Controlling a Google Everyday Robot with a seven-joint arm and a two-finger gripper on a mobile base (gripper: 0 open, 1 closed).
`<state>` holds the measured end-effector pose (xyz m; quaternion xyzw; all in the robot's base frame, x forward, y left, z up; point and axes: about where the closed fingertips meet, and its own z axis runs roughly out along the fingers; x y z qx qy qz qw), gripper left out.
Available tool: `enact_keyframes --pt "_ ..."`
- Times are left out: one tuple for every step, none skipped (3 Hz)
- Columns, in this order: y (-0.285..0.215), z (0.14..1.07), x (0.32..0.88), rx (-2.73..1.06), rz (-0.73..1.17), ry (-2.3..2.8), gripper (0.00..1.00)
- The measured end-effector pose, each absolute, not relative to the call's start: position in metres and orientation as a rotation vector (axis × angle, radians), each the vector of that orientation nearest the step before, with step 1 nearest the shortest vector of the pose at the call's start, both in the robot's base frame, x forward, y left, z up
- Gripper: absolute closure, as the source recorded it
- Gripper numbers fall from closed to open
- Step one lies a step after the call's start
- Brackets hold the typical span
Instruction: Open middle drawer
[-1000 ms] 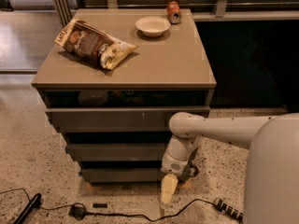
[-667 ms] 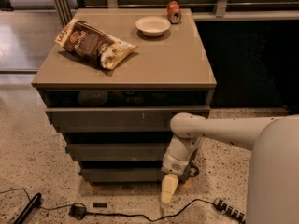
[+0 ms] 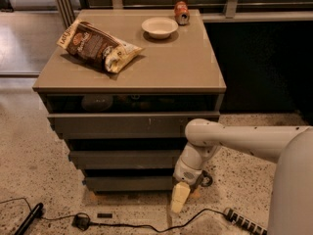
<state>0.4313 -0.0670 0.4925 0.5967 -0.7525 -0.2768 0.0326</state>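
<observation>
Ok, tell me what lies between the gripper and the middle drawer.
In the camera view, the lowest drawer front lies between: the gripper hangs low at its right end, below the middle drawer.

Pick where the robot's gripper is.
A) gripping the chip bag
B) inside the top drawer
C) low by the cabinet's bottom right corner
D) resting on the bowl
C: the gripper hangs pointing down at the right end of the lowest drawer front, below the middle drawer.
</observation>
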Motion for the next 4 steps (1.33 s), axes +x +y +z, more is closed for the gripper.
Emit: enact_keyframes --pt "-0.059 0.475 0.436 1.87 -0.834 -2.389 0.0" --pt "-0.051 0.471 0.443 1.929 -0.811 -2.468 0.0" --pt "-0.051 0.465 0.442 1.915 -0.841 -2.456 0.0" --pt "-0.048 0.459 0.452 1.894 -0.89 -2.468 0.0"
